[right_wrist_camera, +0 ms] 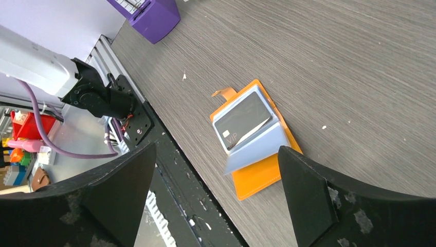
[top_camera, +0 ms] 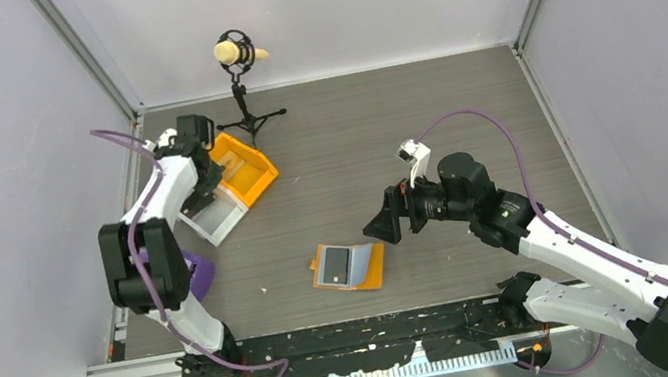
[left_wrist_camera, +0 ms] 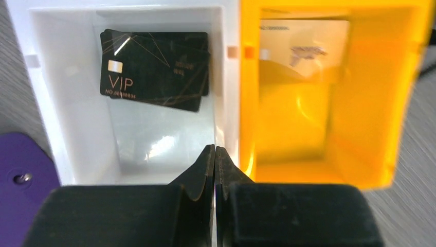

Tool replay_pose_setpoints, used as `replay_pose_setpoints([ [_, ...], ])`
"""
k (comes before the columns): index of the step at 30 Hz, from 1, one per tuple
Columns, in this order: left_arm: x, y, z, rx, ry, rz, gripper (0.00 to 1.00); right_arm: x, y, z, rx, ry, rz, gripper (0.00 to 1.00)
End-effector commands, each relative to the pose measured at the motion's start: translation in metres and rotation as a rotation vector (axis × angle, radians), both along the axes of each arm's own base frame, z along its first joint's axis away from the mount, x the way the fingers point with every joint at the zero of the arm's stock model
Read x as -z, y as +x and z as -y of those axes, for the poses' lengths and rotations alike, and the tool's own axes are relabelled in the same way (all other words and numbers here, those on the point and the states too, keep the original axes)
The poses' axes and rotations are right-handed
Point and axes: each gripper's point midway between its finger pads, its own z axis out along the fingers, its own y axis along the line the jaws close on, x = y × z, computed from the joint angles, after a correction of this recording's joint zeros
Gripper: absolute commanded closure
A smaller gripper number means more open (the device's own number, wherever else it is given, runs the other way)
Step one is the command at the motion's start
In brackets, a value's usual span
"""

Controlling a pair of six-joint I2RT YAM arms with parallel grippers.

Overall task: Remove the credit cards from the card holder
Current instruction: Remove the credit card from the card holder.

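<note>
bare tabletop (top_camera: 400,117) around card holder (top_camera: 351,267), orange bin (top_camera: 262,175), microphone stand (top_camera: 245,111) back-left

Left arm (top_camera: 158,191): white shells between chunky black joint housings.
Right arm (top_camera: 572,247): the same white shells and black joints, with a big black block at its near end.
Left cable (top_camera: 114,134): a thin purple cable looping loosely along the left arm.
Right cable (top_camera: 460,113): purple too, a wide loop.
Left gripper (left_wrist_camera: 214,154): matte black, with wedge fingers tapering to thin tips on a broad, soft-looking body.
Right gripper (right_wrist_camera: 216,154): black, with broad angular fingers (right_wrist_camera: 308,195) flecked with pale scuffs.
Wrist camera (top_camera: 412,153): a small white block on the right arm.
Base plate (top_camera: 364,338): black and ragged-edged, running along the near edge.
</note>
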Motion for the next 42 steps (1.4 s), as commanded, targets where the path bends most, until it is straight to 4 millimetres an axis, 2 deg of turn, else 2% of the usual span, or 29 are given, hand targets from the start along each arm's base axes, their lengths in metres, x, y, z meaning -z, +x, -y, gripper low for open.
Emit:
replay_pose_setpoints([
  [1,-0.059,-0.012,0.017,0.122,0.012,0.113,1.0,-0.005,0.003,-0.001,0.037,0.029,-0.044,0.04],
  [3,-0.073,-0.02,0.034,0.208,-0.015,0.144,0.97,-0.001,0.001,-0.002,0.042,0.042,-0.074,0.05],
  [5,-0.079,-0.031,0.051,0.291,-0.027,0.148,0.87,0.004,0.0,-0.004,0.045,0.055,-0.106,0.06],
  [9,-0.081,-0.055,0.09,0.464,-0.082,0.145,0.72,0.016,-0.006,-0.008,0.048,0.076,-0.197,0.11],
  [11,-0.08,-0.069,0.114,0.565,-0.122,0.158,0.67,0.019,-0.008,-0.01,0.052,0.108,-0.233,0.17],
  [14,-0.077,-0.092,0.153,0.712,-0.21,0.192,0.66,0.025,-0.011,-0.012,0.062,0.144,-0.268,0.24],
  [17,-0.066,-0.126,0.189,0.861,-0.292,0.195,0.65,0.033,-0.014,-0.011,0.067,0.142,-0.291,0.26],
  [20,-0.052,-0.154,0.215,0.976,-0.35,0.183,0.64,0.042,-0.02,-0.009,0.071,0.134,-0.317,0.3],
  [23,-0.039,-0.172,0.234,1.053,-0.359,0.168,0.62,0.04,-0.017,-0.013,0.079,0.15,-0.302,0.35],
  [29,-0.015,-0.186,0.256,1.132,-0.357,0.124,0.62,0.034,-0.015,-0.035,0.07,0.156,-0.302,0.44],
  [34,-0.005,-0.184,0.25,1.1,-0.326,0.111,0.66,0.035,-0.022,-0.063,0.04,0.124,-0.302,0.47],
  [39,0.01,-0.191,0.243,1.076,-0.326,0.088,0.73,0.057,-0.017,-0.085,0.039,0.096,-0.339,0.54],
  [42,0.02,-0.197,0.242,1.077,-0.342,0.08,0.76,0.081,-0.014,-0.091,0.051,0.069,-0.376,0.58],
])
